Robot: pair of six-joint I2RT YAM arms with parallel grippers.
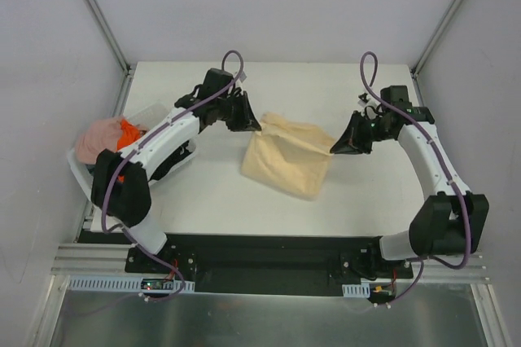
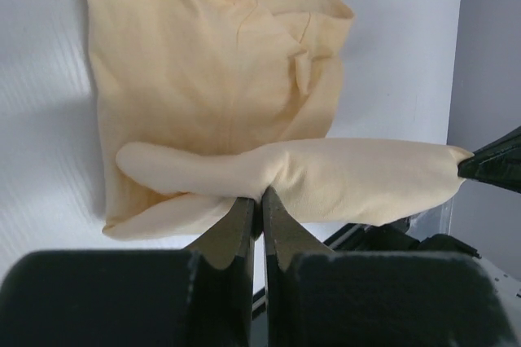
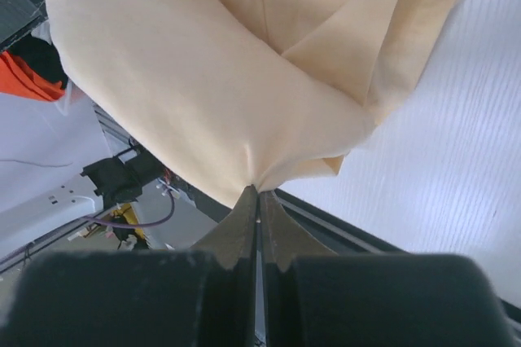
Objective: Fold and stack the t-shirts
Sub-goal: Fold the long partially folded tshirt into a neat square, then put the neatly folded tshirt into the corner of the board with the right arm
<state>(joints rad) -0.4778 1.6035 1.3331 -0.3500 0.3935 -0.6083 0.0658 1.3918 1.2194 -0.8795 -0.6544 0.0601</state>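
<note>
Left gripper (image 1: 254, 125) and right gripper (image 1: 335, 150) both pinch the pale yellow t-shirt (image 1: 289, 160), near edge lifted, rest on the worktop (image 1: 220, 200). Fold looks partway; pink t-shirt (image 1: 96, 139) and orange t-shirt (image 1: 129, 129) wait in the basket (image 1: 75, 166), nothing stacked.

White worktop (image 1: 326, 86) spread out below, matte, and finely ribbed in my close views. Over at its left edge sits a white plastic basket (image 1: 79, 176), its rim right by the side. Pale grey walls (image 1: 269, 5) close in the left, back and right, with metal struts (image 1: 98, 13) slanting up from the back corners. Along the near edge there's a black plate (image 1: 269, 249), then a silver slotted rail (image 1: 98, 265), then dull sheet metal (image 1: 260, 322).
</note>
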